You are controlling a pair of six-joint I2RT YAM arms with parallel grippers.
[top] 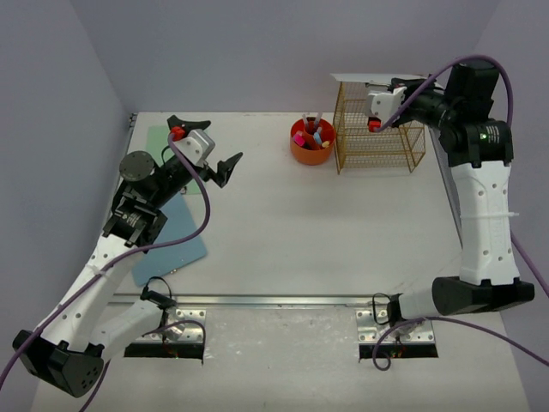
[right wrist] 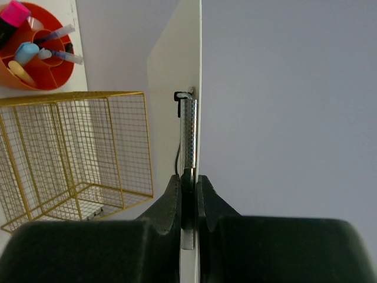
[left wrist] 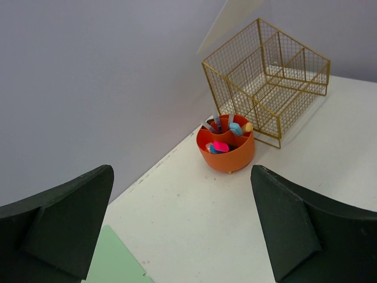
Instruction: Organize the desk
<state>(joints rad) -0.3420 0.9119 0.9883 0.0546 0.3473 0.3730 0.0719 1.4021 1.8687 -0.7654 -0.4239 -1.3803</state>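
The desk (top: pixel 300 232) is a white tabletop with lavender walls. My right gripper (top: pixel 377 107) is raised at the back right, over the gold wire rack (top: pixel 377 129). In the right wrist view the gripper (right wrist: pixel 188 188) is shut on a white clipboard (right wrist: pixel 174 71) at its metal clip (right wrist: pixel 187 130), seen edge-on. The board's white edge shows above the rack (top: pixel 364 79). My left gripper (top: pixel 206 137) hangs open and empty above the back left of the desk (left wrist: pixel 306 153), fingers (left wrist: pixel 294 230) wide apart.
An orange pen cup (top: pixel 311 142) with markers stands left of the rack, also in the left wrist view (left wrist: pixel 227 150). A green sheet (top: pixel 159 137) and a blue folder (top: pixel 176 232) lie under the left arm. A metal rail (top: pixel 283 300) runs along the front edge.
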